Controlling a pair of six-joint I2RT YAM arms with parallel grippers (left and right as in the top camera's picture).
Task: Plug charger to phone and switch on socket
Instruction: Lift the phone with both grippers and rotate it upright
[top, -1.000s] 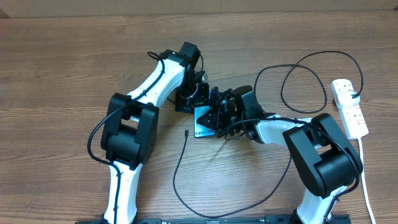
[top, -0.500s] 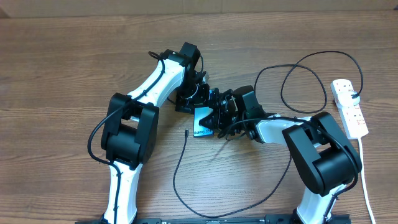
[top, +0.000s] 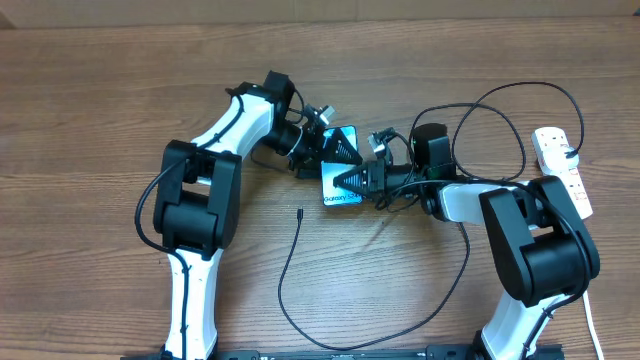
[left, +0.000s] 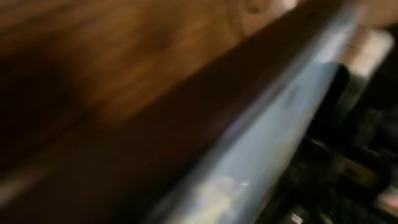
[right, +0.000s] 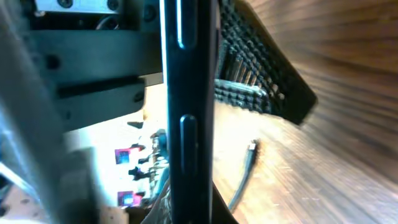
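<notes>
Contact is plain at the right pincer (top: 340, 181): its jaws are closed on the phone (top: 338, 197), whose blue-and-white screen faces up at the overhead camera. The right wrist view agrees. There the phone's dark edge, with its side buttons, stands straight up the middle of the frame, right in front of the pincer's own camera.

The left pincer (top: 345, 150) comes in from the opposite side, and its black fingers lie over the far end of the phone, just beside the right pincer's tips. Its wrist view is only a blur of brown wood and pale screen seen very close, so it cannot be told whether this pincer is open or closed on anything.

The charger (top: 300, 213) has its plug tip lying free on the table (top: 100, 100), near the right pincer's tips on the side toward the robot's bases and apart from the phone. From the tip the thin black cable runs away from both pincers, curves under the right arm and rises behind the right pincer into wide loops.

The socket (top: 562, 172) lies well apart from both pincers, far out behind the right one. A black plug (top: 571, 152) sits in it and a thick white cord (top: 590, 300) trails from it.
</notes>
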